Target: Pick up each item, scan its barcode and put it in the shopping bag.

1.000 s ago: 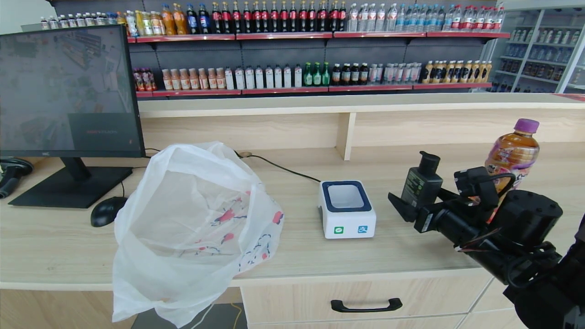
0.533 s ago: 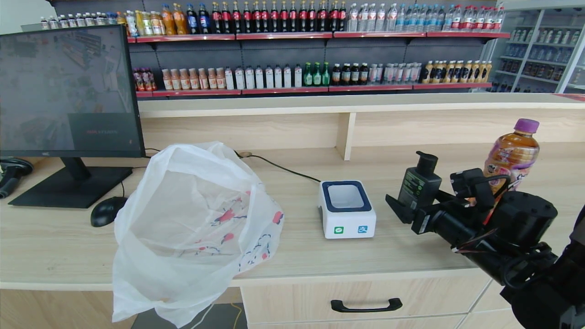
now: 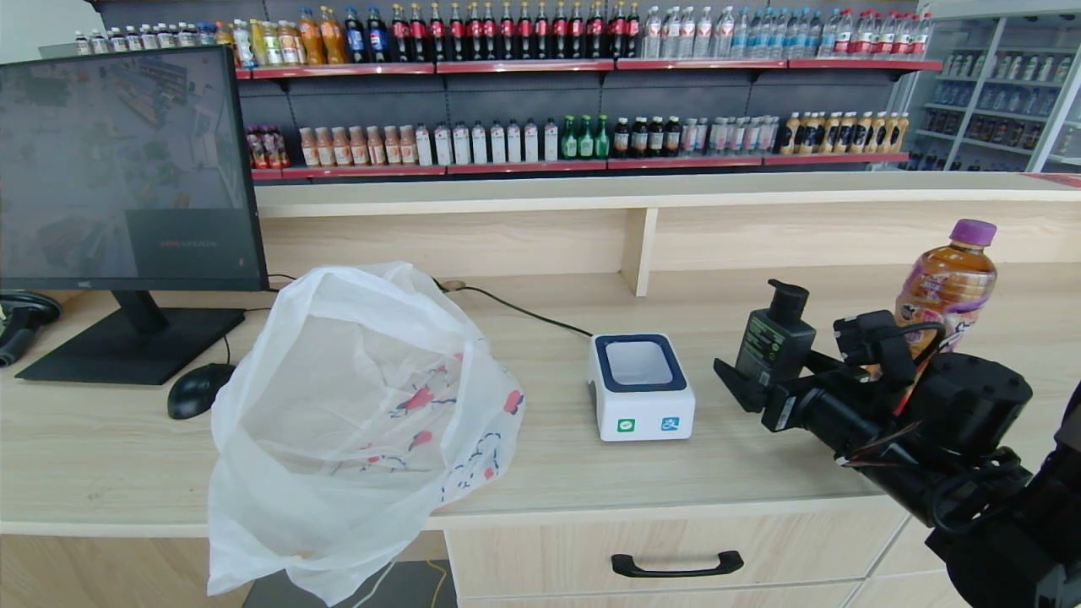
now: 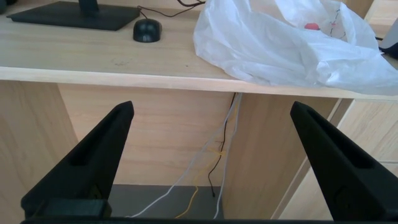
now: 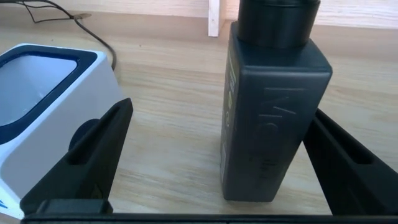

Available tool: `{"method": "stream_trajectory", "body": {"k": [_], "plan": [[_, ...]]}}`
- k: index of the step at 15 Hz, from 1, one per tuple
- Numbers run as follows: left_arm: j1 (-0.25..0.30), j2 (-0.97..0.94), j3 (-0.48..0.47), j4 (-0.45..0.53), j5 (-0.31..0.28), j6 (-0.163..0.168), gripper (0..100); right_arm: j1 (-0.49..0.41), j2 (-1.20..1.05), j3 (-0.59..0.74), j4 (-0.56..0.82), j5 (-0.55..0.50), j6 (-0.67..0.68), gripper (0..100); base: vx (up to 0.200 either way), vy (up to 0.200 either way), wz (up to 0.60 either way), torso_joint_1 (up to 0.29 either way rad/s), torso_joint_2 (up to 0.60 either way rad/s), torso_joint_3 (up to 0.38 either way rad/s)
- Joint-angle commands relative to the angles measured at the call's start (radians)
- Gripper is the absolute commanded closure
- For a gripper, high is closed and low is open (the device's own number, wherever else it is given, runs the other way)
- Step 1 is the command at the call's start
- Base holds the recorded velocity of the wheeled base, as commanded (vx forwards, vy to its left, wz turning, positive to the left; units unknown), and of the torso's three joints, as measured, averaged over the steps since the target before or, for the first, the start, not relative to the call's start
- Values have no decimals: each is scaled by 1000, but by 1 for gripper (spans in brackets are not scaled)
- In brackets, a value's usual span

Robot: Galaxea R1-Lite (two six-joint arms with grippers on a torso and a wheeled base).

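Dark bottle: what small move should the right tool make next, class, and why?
Probably shut on the dark bottle: it stands upright on the counter inside the open right tool, not yet gripped.

We can read no word or number for certain. The white box-shaped scanner [image 3: 641, 397] with a blue-framed window carries two small square marks on its front face, a green sign [image 3: 626, 426] and a blue sign [image 3: 670, 424]. The dark square-sided plastic bottle [image 3: 775, 338] bears a pale label [image 3: 763, 342] of print too fine to read, and raised lettering [image 5: 273, 143] runs up its side. The flat black monitor [image 3: 127, 169] shows faint red wording low on its screen. The orange drink bottle [image 3: 946, 287] with a purple cap wears a printed wrapper, partly hidden.
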Motion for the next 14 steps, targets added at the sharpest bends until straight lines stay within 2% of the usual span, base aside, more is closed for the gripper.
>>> {"method": "stream_trajectory", "body": {"k": [1, 4, 14], "plan": [[0, 0, 0, -2, 1, 0, 0, -14, 3, -17, -1, -9, 0, 0, 0, 0, 0, 0, 0, 0], [-2, 0, 0, -2, 1, 1, 0, -14, 26, -43, -1, -97, -2, 0, 0, 0, 0, 0, 0, 0], [0, 0, 0, -3, 1, 6, 0, -12, 99, -129, -1, -143, 30, 0, 0, 0, 0, 0, 0, 0]]}}
